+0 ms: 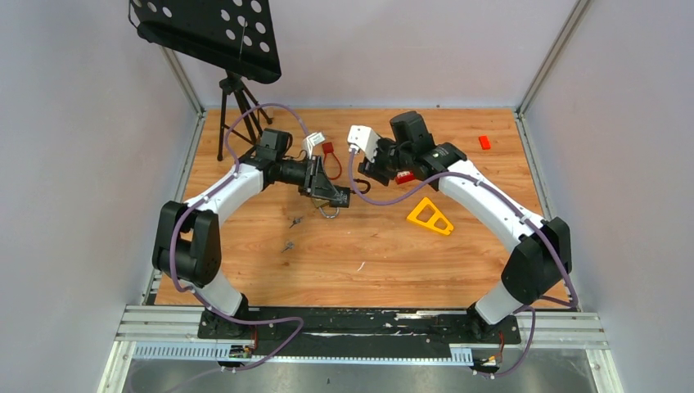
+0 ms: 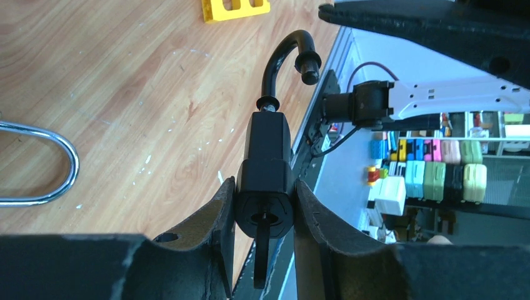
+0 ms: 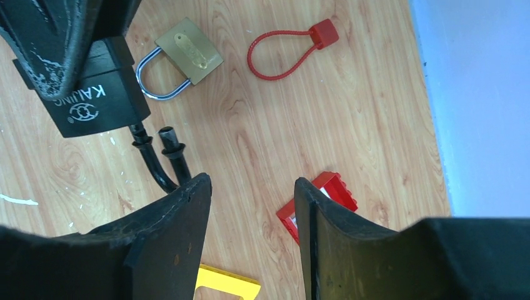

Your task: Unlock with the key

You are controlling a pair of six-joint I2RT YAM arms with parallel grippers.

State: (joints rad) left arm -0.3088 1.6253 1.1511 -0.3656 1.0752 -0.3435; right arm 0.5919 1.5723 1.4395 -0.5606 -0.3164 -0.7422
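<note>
Sitting clamped in the left hand (image 2: 264, 187) is a black padlock (image 2: 267, 140) (shackle (image 2: 279, 51) open).

Bright, even light from overhead leaves only soft shadows on my table (image 1: 368, 246), and my fingers (image 2: 200, 231) sit dark and underexposed at six o'clock in both wrist views.

- black padlock (image 2: 265, 156): looks like matt black plastic on the body, smooth glossy black on the shackle
- brass padlock (image 3: 189, 50): brushed yellow metal with a dull sheen, shiny chrome-looking shackle
- table (image 1: 393, 262): smooth wood grain, slight gloss, flecked with white scuffs
- fingers (image 2: 209, 219) of the left gripper (image 2: 264, 187): matt black, grainy, chipped along the edges
- red cable seal (image 3: 325, 31): smooth plastic
- yellow piece (image 3: 231, 284): smooth plastic too
</note>
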